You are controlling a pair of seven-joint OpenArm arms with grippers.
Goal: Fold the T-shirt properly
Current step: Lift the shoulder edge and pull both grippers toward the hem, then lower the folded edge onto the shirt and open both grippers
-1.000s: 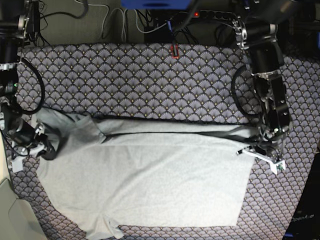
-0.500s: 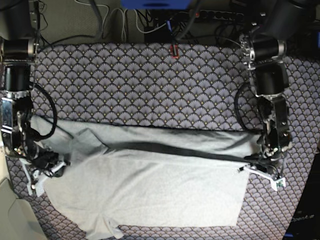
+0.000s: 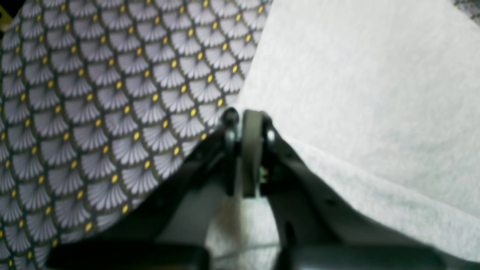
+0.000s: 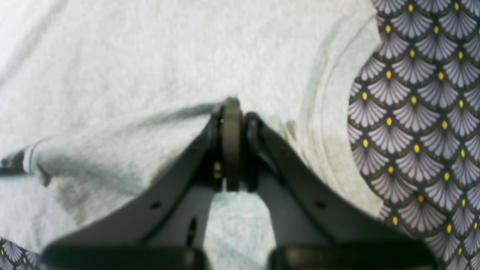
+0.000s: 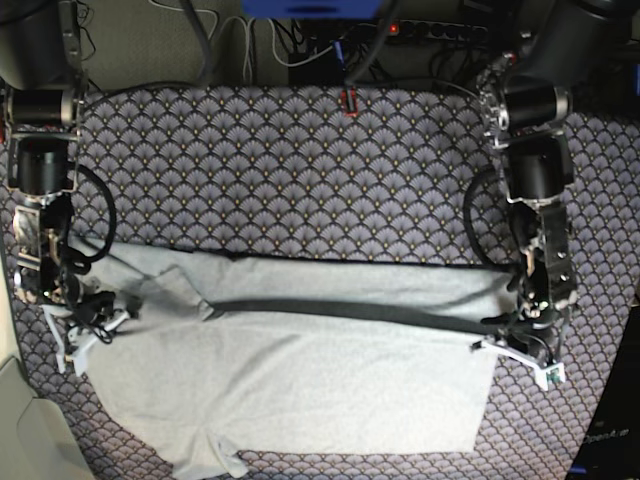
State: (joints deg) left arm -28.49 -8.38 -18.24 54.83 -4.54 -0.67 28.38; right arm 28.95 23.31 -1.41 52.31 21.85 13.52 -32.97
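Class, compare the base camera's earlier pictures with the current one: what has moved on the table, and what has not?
Both claws, the left claw and the right claw, shut on the T-shirt, drew its upper layer toward the table's near side, widening the folded-over band. The lower hem and near sleeve stayed put, as did the tablecloth.

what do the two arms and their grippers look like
Both arms are black with silver-grey metal joint housings and looping black cables. The left gripper and right gripper each have two dark, tapering fingers with small round holes. In the base view, pale fingertip pieces show at the ends.
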